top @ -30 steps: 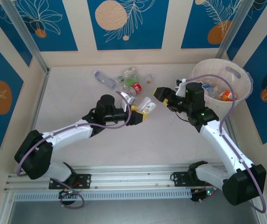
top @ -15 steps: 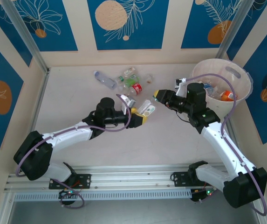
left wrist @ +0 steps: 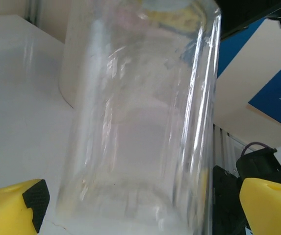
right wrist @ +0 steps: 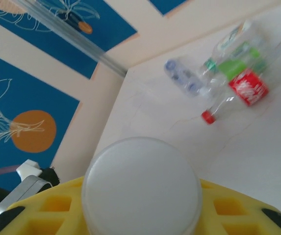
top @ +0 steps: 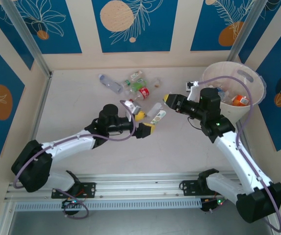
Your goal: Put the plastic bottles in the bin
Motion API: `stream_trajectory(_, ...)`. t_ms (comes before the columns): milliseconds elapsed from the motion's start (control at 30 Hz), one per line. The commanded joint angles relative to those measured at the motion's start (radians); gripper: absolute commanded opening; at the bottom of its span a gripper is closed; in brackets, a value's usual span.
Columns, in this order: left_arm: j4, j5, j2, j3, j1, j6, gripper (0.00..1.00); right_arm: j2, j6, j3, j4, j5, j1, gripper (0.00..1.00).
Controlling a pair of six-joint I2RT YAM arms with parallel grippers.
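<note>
step in hand: a judgement, handing one clear bottle [top: 156, 113] from arm to arm, then carrying it to the bin [top: 258, 78].
left gripper [top: 144, 123]: released; its yellow fingers [left wrist: 12, 210] stand wide on either side of the bottle's body, with a gap on each side.
right gripper [top: 168, 100]: clenched on the bottle's round white end [right wrist: 140, 181], which sits between its yellow pads.
where the bottle is: between the two grippers over the table [top: 81, 98], well apart from the bin.
how to do it well: draw the left arm straight back so no finger knocks the body; swing the right arm over the rim, then let go above the bottles already inside [top: 237, 100].
risk: a one-ended grip may let the bottle droop or twist.
left to do: loose bottles [top: 135, 84] lie at the far side.
</note>
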Motion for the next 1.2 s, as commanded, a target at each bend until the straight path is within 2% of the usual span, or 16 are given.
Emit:
stream_trajectory(0,0.058,-0.108,-0.064,-0.027,-0.01,0.031,1.0,-0.098,-0.237,0.144,-0.07,0.198,-0.006,0.2)
stream_trajectory(133,0.035,-0.342,-0.099,-0.066,-0.01,0.04,1.0,-0.163,-0.39,0.216,-0.071,0.451,-0.02,0.2)
stream_trajectory(233,0.039,-0.434,-0.093,-0.082,-0.008,0.035,1.0,-0.198,-0.47,0.235,-0.016,0.596,-0.041,0.21)
stream_trajectory(367,0.034,-0.511,-0.069,-0.074,-0.008,0.035,1.0,-0.21,-0.558,0.264,0.033,0.716,-0.09,0.21)
stream_trajectory(500,0.017,-0.689,-0.041,-0.055,-0.003,-0.007,1.0,-0.185,-0.612,0.258,0.069,0.904,-0.198,0.22)
stream_trajectory(633,-0.009,-0.786,-0.015,-0.03,0.009,-0.013,1.0,-0.153,-0.485,0.252,-0.001,0.844,-0.419,0.22)
stream_trajectory(800,-0.088,-0.888,0.011,0.009,0.044,-0.056,1.0,-0.013,-0.348,0.352,-0.256,0.682,-0.626,0.24)
stream_trajectory(900,-0.114,-0.903,0.019,0.014,0.082,-0.127,1.0,0.094,-0.301,0.444,-0.434,0.54,-0.688,0.25)
stream_trajectory(1000,-0.154,-0.903,0.03,0.024,0.114,-0.178,1.0,0.165,-0.289,0.465,-0.5,0.472,-0.695,0.28)
stream_trajectory(1067,-0.192,-0.908,0.038,0.038,0.13,-0.202,1.0,0.192,-0.279,0.461,-0.508,0.441,-0.697,0.34)
stream_trajectory(1100,-0.207,-0.907,0.041,0.043,0.139,-0.21,1.0,0.203,-0.275,0.459,-0.512,0.439,-0.697,0.46)
stream_trajectory(1167,-0.23,-0.909,0.045,0.051,0.15,-0.224,1.0,0.228,-0.268,0.471,-0.525,0.469,-0.697,0.93)
